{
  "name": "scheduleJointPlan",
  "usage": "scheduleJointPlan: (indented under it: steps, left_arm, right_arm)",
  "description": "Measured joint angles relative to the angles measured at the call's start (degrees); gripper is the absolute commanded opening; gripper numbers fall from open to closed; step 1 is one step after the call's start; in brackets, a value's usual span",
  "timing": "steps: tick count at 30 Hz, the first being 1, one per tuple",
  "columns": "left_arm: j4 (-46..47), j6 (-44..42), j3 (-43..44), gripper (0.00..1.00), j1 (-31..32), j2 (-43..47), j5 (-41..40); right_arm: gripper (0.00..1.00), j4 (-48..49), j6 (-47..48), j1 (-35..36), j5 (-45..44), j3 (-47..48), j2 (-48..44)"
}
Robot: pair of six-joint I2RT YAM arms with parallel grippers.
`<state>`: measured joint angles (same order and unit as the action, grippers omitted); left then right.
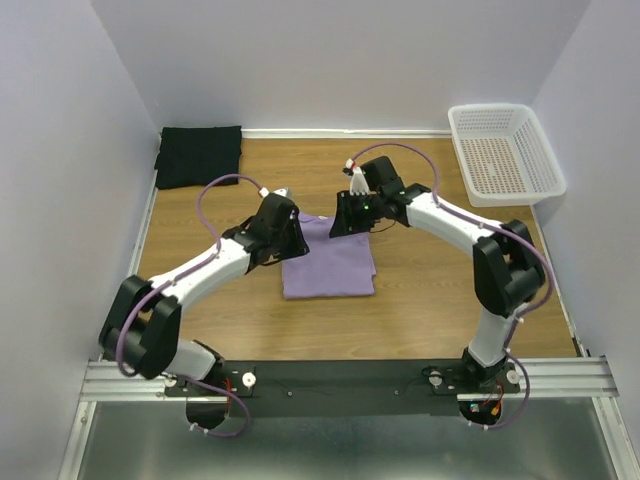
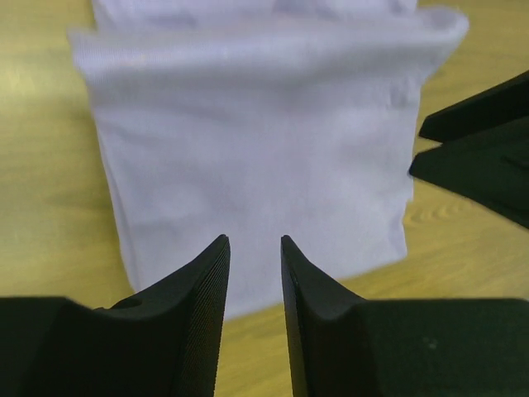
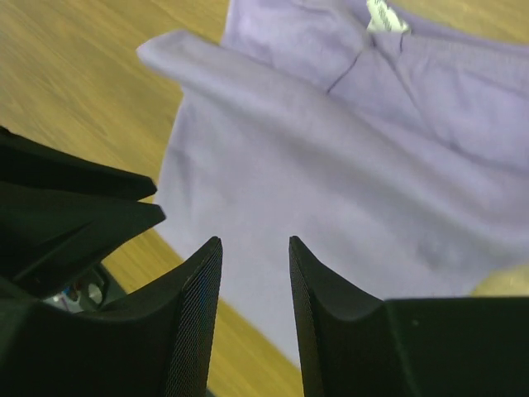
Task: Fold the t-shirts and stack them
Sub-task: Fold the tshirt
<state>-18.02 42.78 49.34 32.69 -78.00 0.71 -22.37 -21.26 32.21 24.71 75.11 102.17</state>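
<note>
The lavender t-shirt point(image 1: 328, 262) lies folded into a rectangle in the middle of the wooden table. The black t-shirt point(image 1: 198, 155) lies folded in the far left corner. My left gripper point(image 1: 296, 228) hovers at the lavender shirt's far left corner, and my right gripper point(image 1: 342, 220) hovers at its far edge, close beside the left one. In the left wrist view the gripper point(image 2: 254, 244) is slightly open and empty above the shirt point(image 2: 256, 149). In the right wrist view the gripper point(image 3: 254, 244) is open and empty above the shirt point(image 3: 331, 165), whose white neck label point(image 3: 382, 16) shows.
A white perforated basket point(image 1: 505, 152) stands at the far right corner. Walls close the table in on the left, back and right. The other gripper's fingers show in the left wrist view point(image 2: 479, 157) and in the right wrist view point(image 3: 66, 207).
</note>
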Motion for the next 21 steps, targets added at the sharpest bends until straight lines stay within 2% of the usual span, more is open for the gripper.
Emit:
scheduleJointPlan:
  steps: [9, 16, 21]
  left_arm:
    - [4.13, -4.70, 11.23, 0.28, -2.97, -20.94, 1.29]
    - [7.56, -5.97, 14.95, 0.27, -10.10, -27.69, 6.19]
    - [12.46, -6.05, 15.89, 0.27, -13.14, -31.04, 13.44]
  right_arm:
    - [0.44, 0.09, 4.22, -4.13, 2.93, 6.71, 14.56]
    - [0.44, 0.63, 4.92, -10.64, 9.84, 13.03, 21.03]
    - [0.45, 1.90, 4.24, -13.97, 18.05, 16.41, 26.62]
